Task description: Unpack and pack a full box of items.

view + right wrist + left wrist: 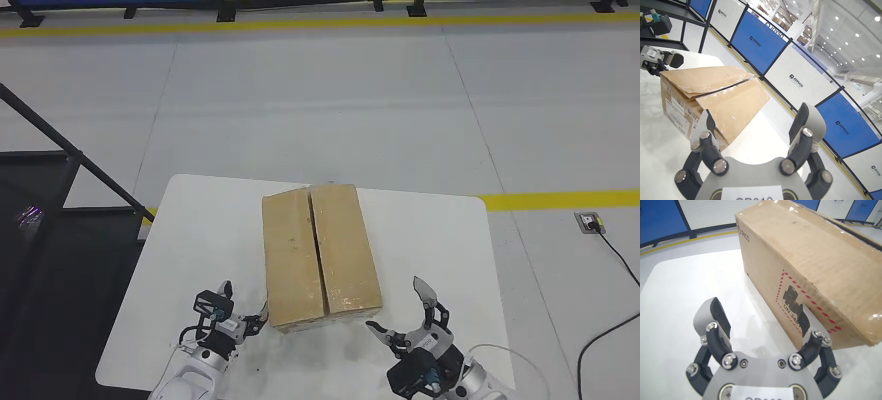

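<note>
Nearest the cam., low over the front of the white rounded-corner table [200,230], the silver-and-black left gripper [759,306] is held released, jaws spread wide w/ nothing between them. One of its ribbed black pads [803,321] is seen just beside the near left corner of the long brown cardboard box [320,255]; whether it touches can't be told. The box is set mid-table, lengthwise away from the robot, so that the centre seam [730,86] runs straight out and one of the top flaps [345,245] is presented to each arm. The flaps are folded down but not flush: a dark gap is seen along the seam and glossy tape remnants are left on the card, so the box is judged closed but no longer sealed, contents hidden. Further right, the silver-and-black right gripper [755,111] is likewise kept unclenched and empty, w/ one finger just beside the near right corner, approx. at flap height. Both grippers are thus placed flanking the near end, prob. so each flap edge can be caught and folded outward. Unpacking is judged not yet begun, i.e. the task is at its very start. Flimsy, creased card is to be expected at the corners, so slipping or tearing is the main risk.
</note>
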`<state>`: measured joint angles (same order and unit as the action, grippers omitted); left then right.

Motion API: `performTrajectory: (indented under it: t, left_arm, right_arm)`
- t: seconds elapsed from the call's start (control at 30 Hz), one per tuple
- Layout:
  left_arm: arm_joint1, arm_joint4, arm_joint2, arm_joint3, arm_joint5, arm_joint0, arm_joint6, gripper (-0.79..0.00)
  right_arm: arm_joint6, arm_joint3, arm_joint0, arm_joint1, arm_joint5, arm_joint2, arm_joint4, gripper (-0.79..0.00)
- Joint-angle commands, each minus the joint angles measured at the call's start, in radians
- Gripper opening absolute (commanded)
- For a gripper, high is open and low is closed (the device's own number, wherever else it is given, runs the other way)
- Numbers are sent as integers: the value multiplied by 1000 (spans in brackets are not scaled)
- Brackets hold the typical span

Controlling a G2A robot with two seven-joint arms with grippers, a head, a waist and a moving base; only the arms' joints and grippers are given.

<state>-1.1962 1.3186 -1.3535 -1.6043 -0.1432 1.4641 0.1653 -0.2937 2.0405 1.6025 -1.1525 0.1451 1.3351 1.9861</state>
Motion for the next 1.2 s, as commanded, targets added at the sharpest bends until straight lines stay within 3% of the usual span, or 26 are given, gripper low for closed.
performTrajectory:
  t: [0.0,0.87,1.0,1.17]
  left_arm:
    - [0,6,5,-7,-7,-1,1,0]
    - [-19,121,178,-43,-144,-79,-41,0]
    - [-11,107,125,-57,-142,-50,4,0]
    - [9,34,-33,-101,-157,40,79,0]
  right_arm:
    - [0,0,0,0,0,0,0,0]
    - [-3,28,-26,2,34,10,8,0]
    - [-19,50,-31,5,88,-5,34,0]
    - [-29,101,-27,15,221,-54,149,0]
